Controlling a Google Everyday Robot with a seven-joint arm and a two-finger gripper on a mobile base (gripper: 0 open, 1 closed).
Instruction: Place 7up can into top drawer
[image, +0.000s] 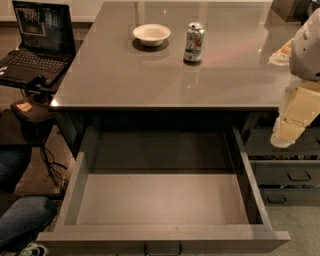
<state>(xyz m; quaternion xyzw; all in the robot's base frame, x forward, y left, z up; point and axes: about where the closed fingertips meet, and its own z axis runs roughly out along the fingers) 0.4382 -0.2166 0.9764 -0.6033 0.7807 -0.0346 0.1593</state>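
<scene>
The 7up can (194, 42) stands upright on the grey countertop (150, 75), toward the back, just right of the middle. It is white and green with a silver top. The top drawer (162, 200) is pulled wide open below the counter's front edge. Its flat grey floor holds nothing, and its dark handle (163, 248) shows at the bottom edge. My gripper (290, 127) hangs at the far right, over the counter's front edge and above the right drawer stack. It is well away from the can and holds nothing that I can see.
A white bowl (151, 34) sits on the counter left of the can. A laptop (37, 42) rests on a side stand at the left. Narrower dark drawers (290, 175) with handles stand to the right of the open drawer. A person's knee (22, 220) is at the lower left.
</scene>
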